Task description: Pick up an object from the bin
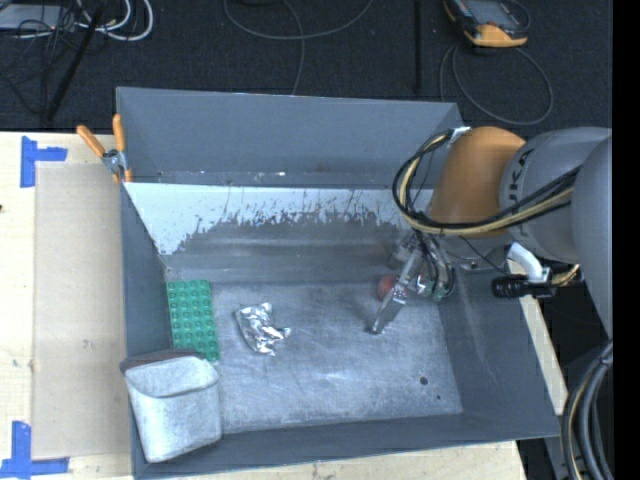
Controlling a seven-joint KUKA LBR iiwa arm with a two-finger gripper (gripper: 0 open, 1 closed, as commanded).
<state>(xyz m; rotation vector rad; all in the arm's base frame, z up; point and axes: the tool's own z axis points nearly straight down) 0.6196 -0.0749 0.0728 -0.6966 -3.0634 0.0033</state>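
Foil wad point(262, 328) near green studded block point(192, 318)

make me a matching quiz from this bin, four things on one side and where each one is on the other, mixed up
1 green studded block
2 crumpled foil
3 grey tub
4 tool

a lower left corner of the bin
b right of the middle
c left side, just above the tub
d between block and tool

Pairs: 1-c, 2-d, 3-a, 4-b

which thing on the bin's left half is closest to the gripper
The crumpled foil wad, lying mid-floor toward the gripper; the green studded plate and grey tub sit farther off against the left wall.
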